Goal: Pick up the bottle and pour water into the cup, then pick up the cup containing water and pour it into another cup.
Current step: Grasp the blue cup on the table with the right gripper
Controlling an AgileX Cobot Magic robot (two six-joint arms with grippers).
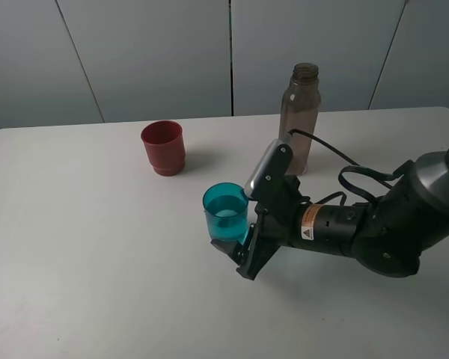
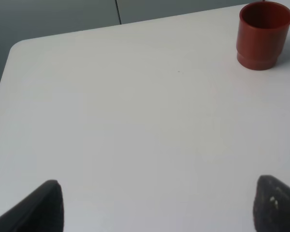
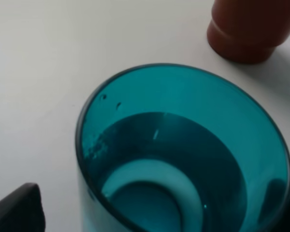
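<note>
Right gripper (image 3: 152, 212) stood wide open astride translucent teal plastic tumbler (image 1: 226, 212) holding water (image 3: 183, 154). Opaque red stepped cup (image 1: 163, 147) and tall smoky plastic bottle (image 1: 300, 120) stood beyond the tumbler. Left gripper (image 2: 157, 208) gaped wide, empty.

The right arm (image 1: 374, 224) bears an orange-and-white warning sticker (image 1: 308, 222); its print is unreadable.

Setting: robot test room, lab-like rather than domestic.
Counter: plain white counter (image 1: 75, 247) with rounded corners and a smooth, matte top.
Backdrop: flat grey wall panels (image 1: 157, 52) with thin dark seams, along the counter's 12 o'clock edge.
Machine: black robot arm (image 1: 389, 224) reaching in from 4 o'clock, orange-and-white sticker (image 1: 308, 223) on its casing, loose black cable (image 1: 337, 153) trailing over the counter.
Props: plain plastic pieces: red cup (image 1: 162, 147) at 11 o'clock, teal cup (image 1: 225, 211) near centre, uncapped bottle (image 1: 301, 120) at 1 o'clock.
</note>
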